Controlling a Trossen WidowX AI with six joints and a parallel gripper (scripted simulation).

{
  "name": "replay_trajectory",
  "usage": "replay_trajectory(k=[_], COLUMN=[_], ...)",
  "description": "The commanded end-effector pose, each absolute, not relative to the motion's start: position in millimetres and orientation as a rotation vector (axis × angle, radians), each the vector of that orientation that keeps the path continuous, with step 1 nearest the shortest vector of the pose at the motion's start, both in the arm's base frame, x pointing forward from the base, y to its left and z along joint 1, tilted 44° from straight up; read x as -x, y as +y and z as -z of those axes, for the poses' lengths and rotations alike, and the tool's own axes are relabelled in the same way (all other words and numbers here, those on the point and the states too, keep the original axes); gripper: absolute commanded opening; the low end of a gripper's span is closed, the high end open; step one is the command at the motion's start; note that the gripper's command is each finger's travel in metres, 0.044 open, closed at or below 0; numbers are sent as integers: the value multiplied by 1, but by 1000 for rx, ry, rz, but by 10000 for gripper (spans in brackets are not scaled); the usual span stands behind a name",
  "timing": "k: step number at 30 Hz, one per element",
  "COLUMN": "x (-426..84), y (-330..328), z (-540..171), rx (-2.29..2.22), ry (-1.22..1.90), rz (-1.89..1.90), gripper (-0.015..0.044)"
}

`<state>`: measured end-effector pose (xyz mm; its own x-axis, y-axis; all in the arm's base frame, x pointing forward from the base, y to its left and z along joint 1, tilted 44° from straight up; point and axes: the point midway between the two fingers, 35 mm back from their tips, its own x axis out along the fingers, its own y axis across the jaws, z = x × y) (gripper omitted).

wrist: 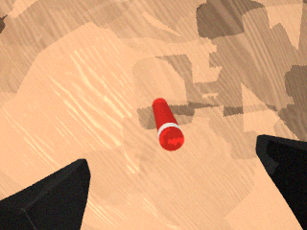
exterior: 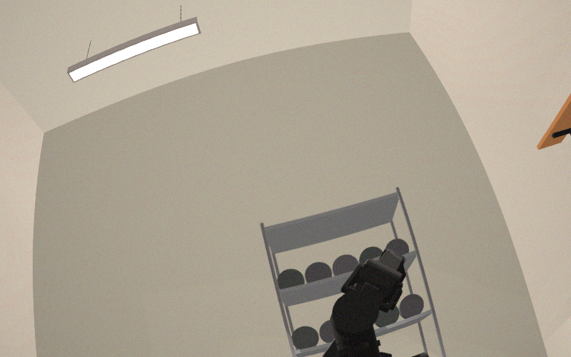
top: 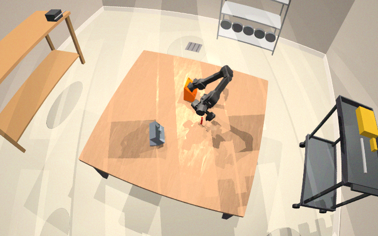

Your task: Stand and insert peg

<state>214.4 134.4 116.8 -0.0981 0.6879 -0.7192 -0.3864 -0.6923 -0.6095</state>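
Note:
The red peg (top: 201,121) (wrist: 164,115) stands upright on the table, its white band (wrist: 167,126) near the top end, so the plain end is down. My gripper (wrist: 177,157) is open and empty. In the wrist view its fingers are wide apart, one on each side below the peg's top, touching nothing. In the top view the gripper hangs above the table just behind the peg. The grey block with the sloped panel (top: 156,132) stands to the left of the peg; its hole is hard to make out in the patchy shadow.
An orange bracket (top: 189,96) stands on the table (top: 131,91) behind the peg, close to the arm's base. The arm (top: 220,86) (exterior: 355,309) arches over the right side. Broken shadows cover the table around the peg. A shelf rack (top: 252,15) stands beyond the table.

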Motion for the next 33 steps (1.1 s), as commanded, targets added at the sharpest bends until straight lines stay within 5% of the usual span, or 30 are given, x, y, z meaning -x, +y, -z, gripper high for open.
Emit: replay_trajectory(k=[1,33], x=[-213,-207], y=[139,175], z=[-113,-77], rx=[1434,1431], ry=[-347,-351], rz=[-1875,-1873], gripper=[440,440])
